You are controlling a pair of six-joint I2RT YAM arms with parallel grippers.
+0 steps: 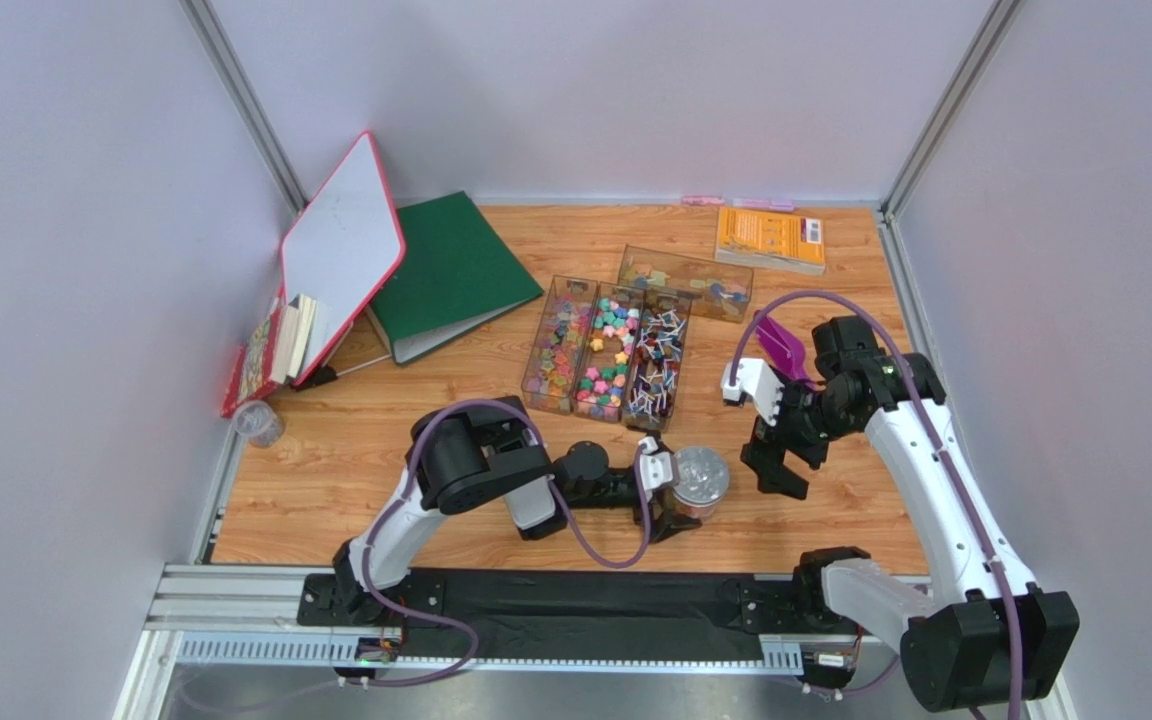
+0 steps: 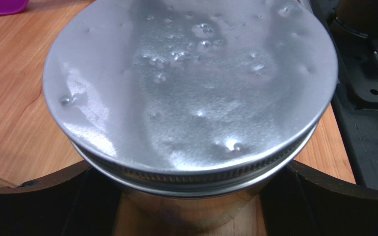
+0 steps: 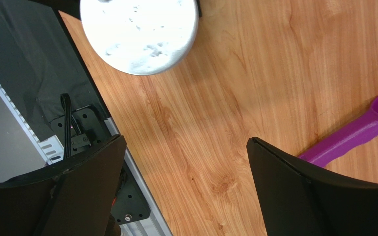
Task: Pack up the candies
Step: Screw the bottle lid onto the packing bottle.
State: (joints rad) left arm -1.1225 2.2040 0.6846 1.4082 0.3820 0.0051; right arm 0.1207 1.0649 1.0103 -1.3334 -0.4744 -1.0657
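Colourful candies (image 1: pixel 608 353) in clear trays (image 1: pixel 536 348)

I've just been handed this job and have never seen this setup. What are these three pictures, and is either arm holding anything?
These are two robot arms bolted at the table's near edge. The wide picture looks down from above and behind them. The other two come from a camera on each wrist. On the wooden table sit clear trays of candies, a purple scoop, a clear jar with its silver lid on, a green binder and an orange book. The left jaws stand wide around the jar, not visibly pressing it. The right jaws hang open over bare wood near the scoop. Neither holds anything.
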